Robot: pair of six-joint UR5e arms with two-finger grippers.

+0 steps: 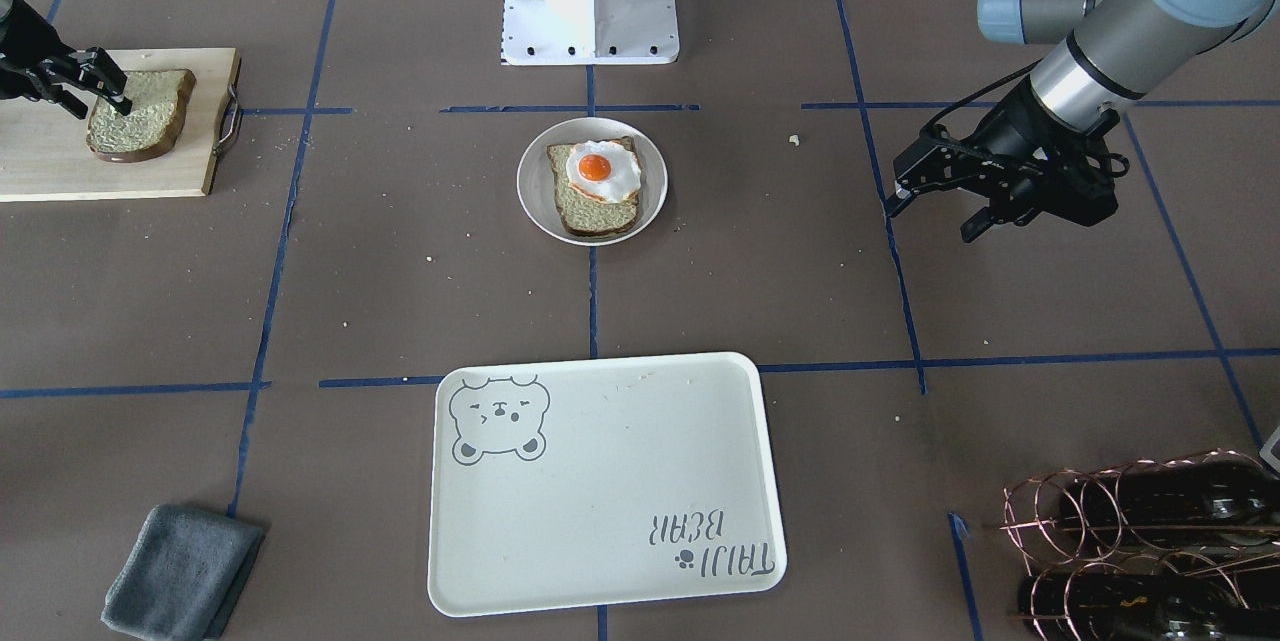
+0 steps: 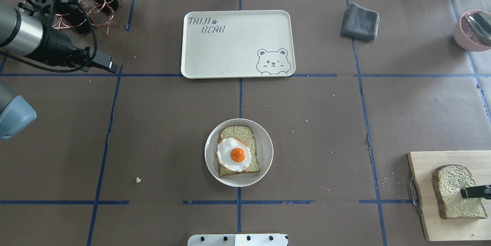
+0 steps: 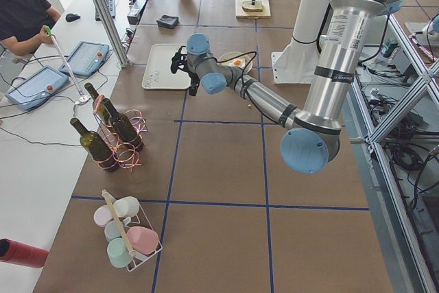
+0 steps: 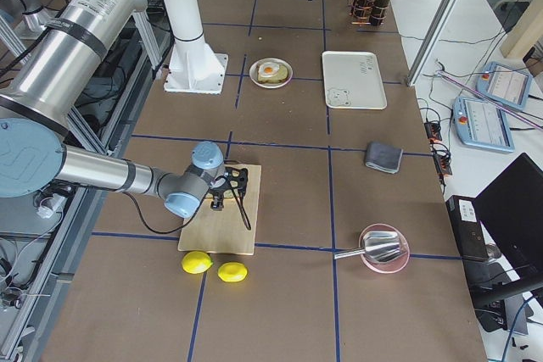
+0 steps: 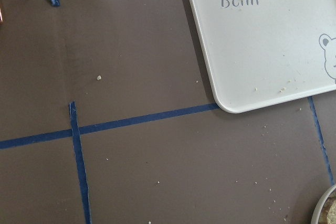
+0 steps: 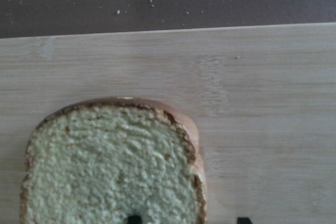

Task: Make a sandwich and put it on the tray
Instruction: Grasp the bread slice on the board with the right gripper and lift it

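One bread slice (image 1: 600, 213) with the fried egg (image 1: 602, 169) on top lies in a round white plate (image 1: 530, 191) at the table's middle; the egg also shows in the overhead view (image 2: 234, 154). The second bread slice (image 1: 140, 116) lies on the wooden cutting board (image 1: 100, 171). My right gripper (image 1: 100, 104) is open over this slice (image 6: 110, 166). One fingertip (image 6: 134, 219) rests on the bread and the other is beside its crust. The cream bear tray (image 1: 600, 541) holds nothing. My left gripper (image 1: 932, 218) is open and empty, above the table beside the plate.
A grey folded cloth (image 1: 180, 571) lies beside the tray. Wine bottles in a copper wire rack (image 1: 1140, 541) stand at the table's corner behind my left arm. A pink bowl (image 2: 473, 31) sits at the far right. Two lemons (image 4: 212, 267) lie by the cutting board.
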